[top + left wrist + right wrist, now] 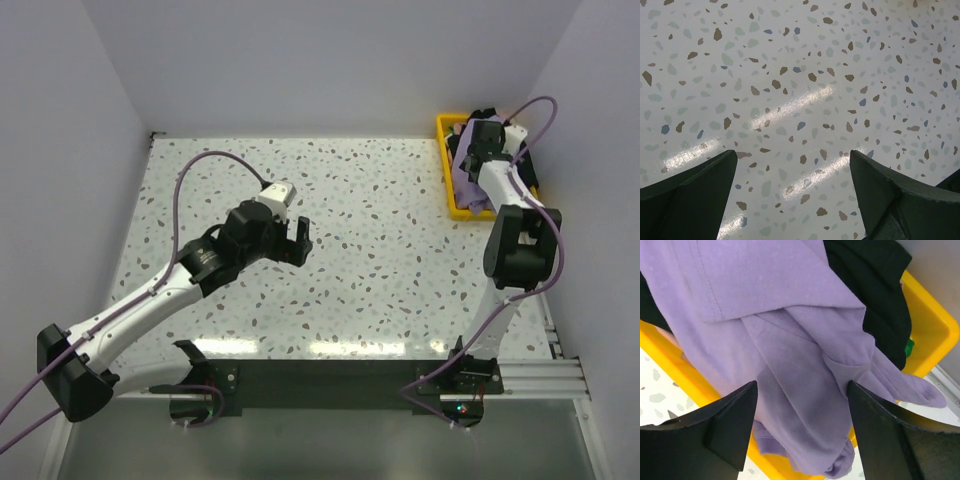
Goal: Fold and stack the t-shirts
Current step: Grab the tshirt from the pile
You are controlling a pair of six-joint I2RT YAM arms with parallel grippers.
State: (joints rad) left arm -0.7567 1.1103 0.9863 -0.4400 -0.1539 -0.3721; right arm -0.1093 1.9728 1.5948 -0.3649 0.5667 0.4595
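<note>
— Lavender shirt, from overhead?
— Hanging over the yellow basket; nothing folded or stacked yet.
— Left gripper?
— Jaws spread above the table.
— Right gripper?
— Spread over it, gripping nothing; black shirt beside.

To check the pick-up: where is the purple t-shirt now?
Top view: the purple t-shirt lies in the yellow basket at the far right corner of the table, hanging over its rim beside the black shirt, under the open right gripper.

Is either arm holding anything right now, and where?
Nothing held: left pincer open over the table; right pincer open above the lavender shirt in the basket.
</note>
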